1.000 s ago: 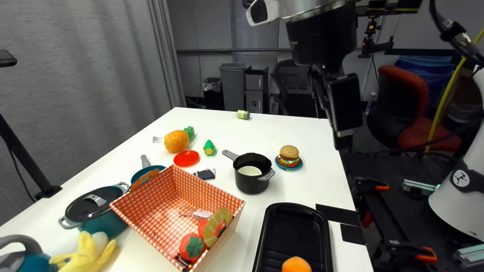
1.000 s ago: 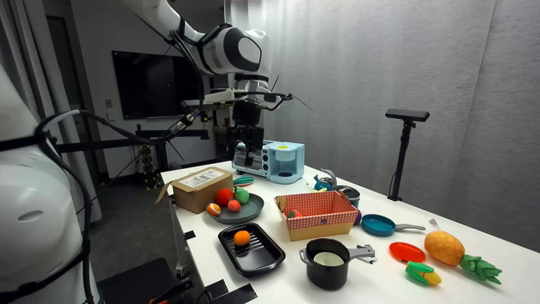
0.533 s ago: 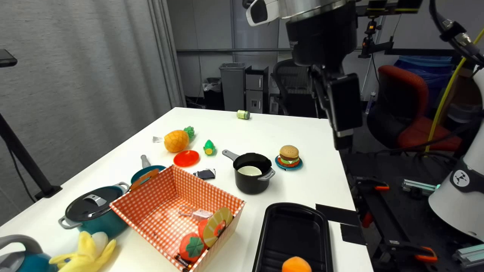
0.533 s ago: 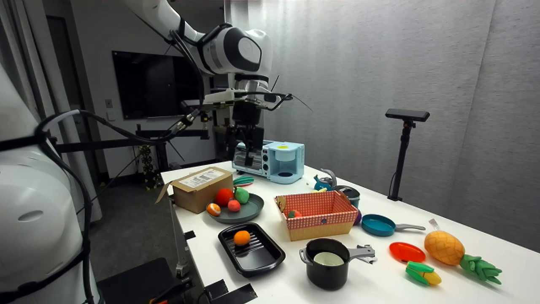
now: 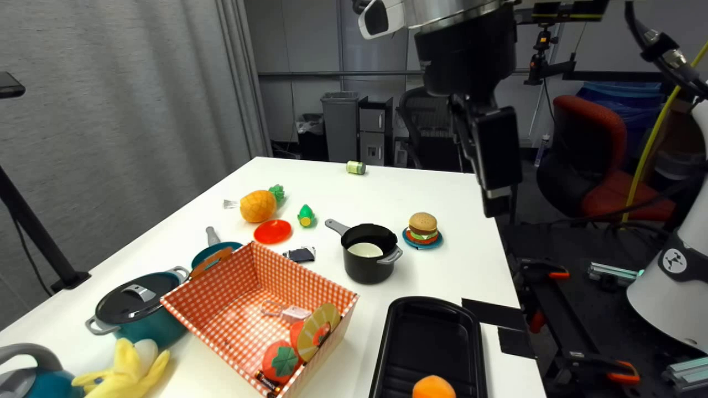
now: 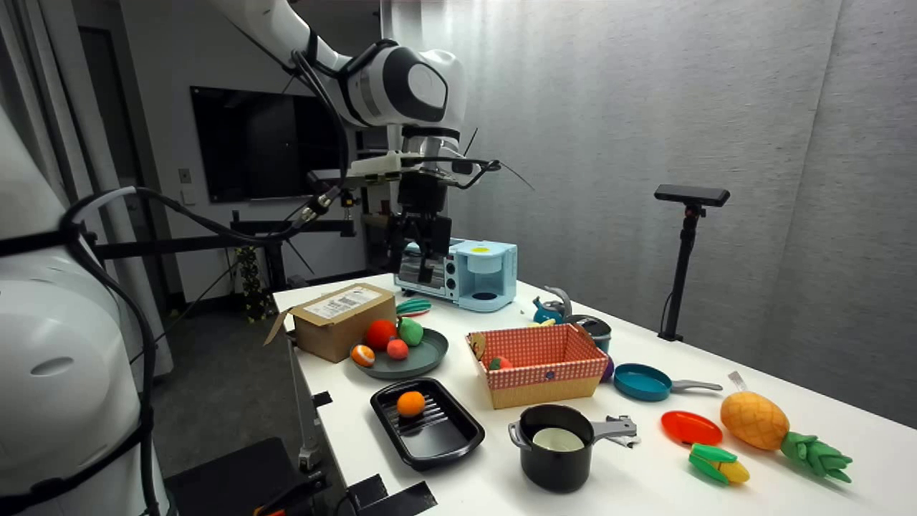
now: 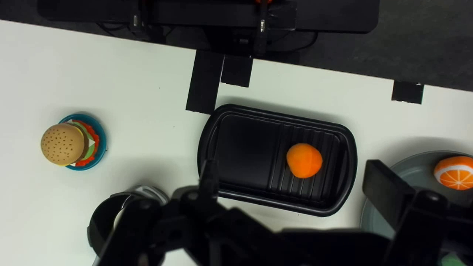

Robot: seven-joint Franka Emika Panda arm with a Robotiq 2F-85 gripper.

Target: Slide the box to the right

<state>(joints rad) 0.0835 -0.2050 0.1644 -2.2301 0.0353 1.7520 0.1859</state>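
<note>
The box is a shallow rectangular basket with red-and-white checked lining and a pale outer wall. It sits on the white table in both exterior views (image 5: pixel 238 320) (image 6: pixel 548 393), with toy fruit and a small pale tagged item inside. It does not show in the wrist view. My gripper (image 7: pixel 297 179) is open and empty, its fingers wide apart. It hangs high above the table in both exterior views (image 5: pixel 484 190) (image 6: pixel 412 269), apart from the basket.
The black tray (image 5: pixel 428 348) with an orange (image 6: pixel 411 404) and the black pot (image 6: pixel 555 466) stand beside the basket. A lidded teal pot (image 5: pixel 146 309) and teal pan (image 6: pixel 642 381) stand close behind it. A grey plate (image 6: pixel 437 351), cardboard carton (image 6: pixel 337 337) and toaster oven (image 6: pixel 491 276) stand further along.
In the last half second my arm and gripper have shifted slightly sideways over the table, toward the basket's side. The gripper stays high. The basket and the other objects have not moved.
</note>
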